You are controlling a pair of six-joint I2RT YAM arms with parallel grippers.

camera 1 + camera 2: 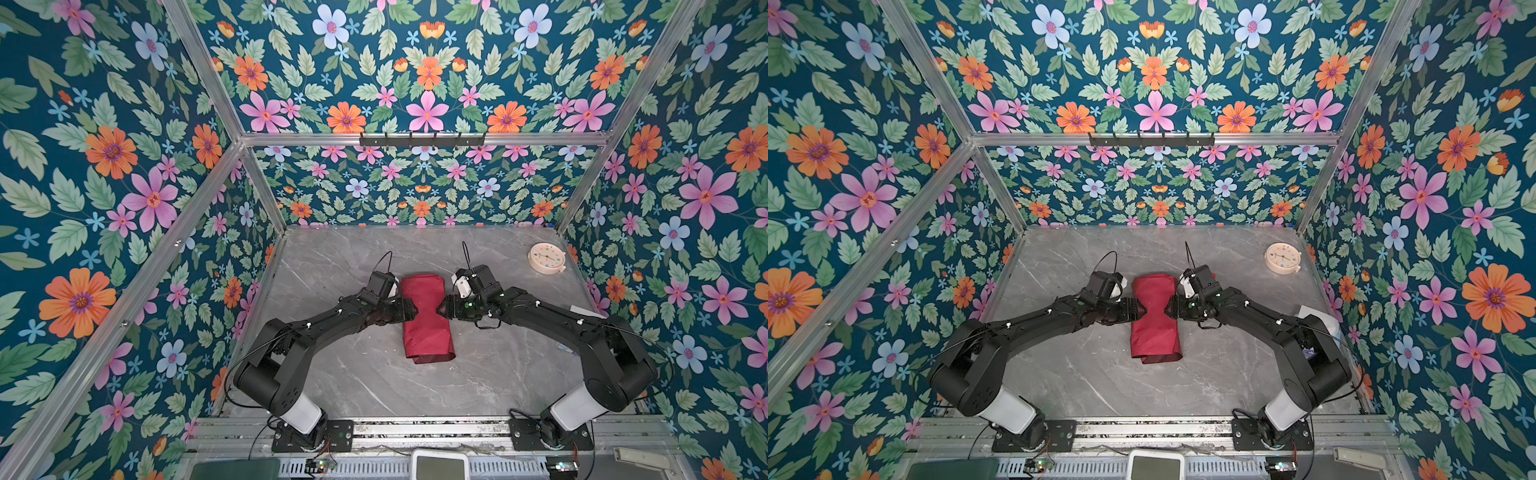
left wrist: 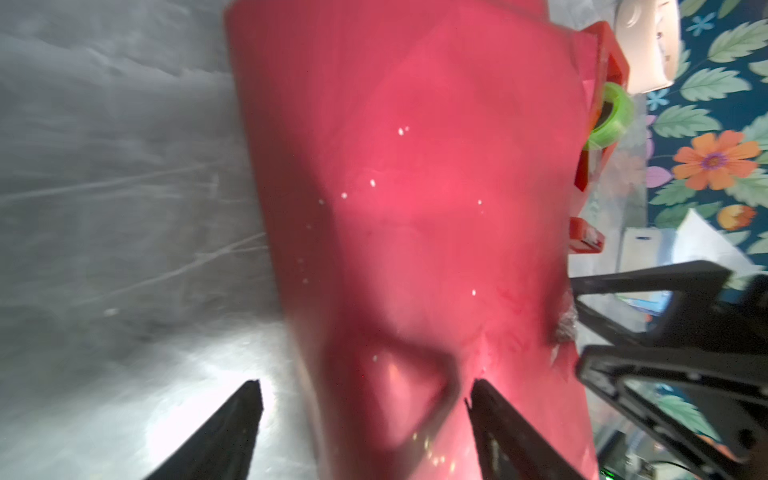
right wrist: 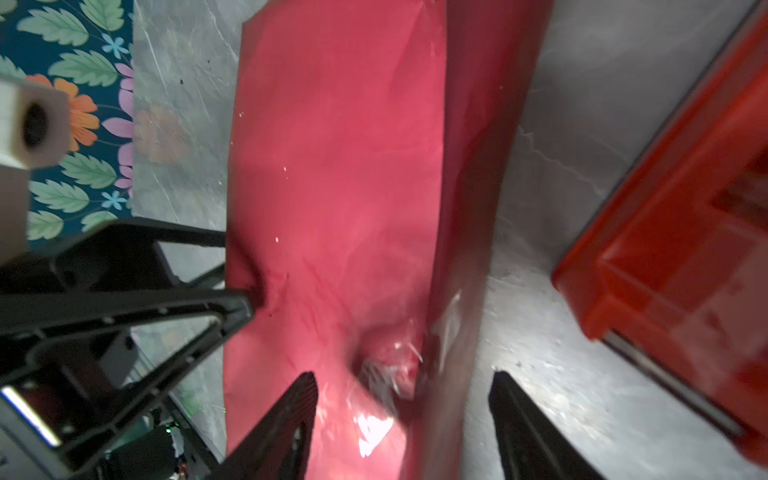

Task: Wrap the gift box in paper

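Paper [image 1: 427, 324]: lay mid-tabletop [image 1: 353, 382], a tube running near to far; gift box hidden inside.
Left claw [image 1: 413, 310]: jaws apart, denting the tube's left side, gripping nothing.
Right claw [image 1: 443, 310]: same, right side.
Technique: needed even, gentle inward pushes.

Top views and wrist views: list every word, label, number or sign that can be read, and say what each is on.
No text in any view can be read.
Clock: dial marks too small to read.
White device at the near edge: screen shows nothing legible.
White packet in the left wrist view: a blue mark, blurred.
The paper: plain red, no print visible.
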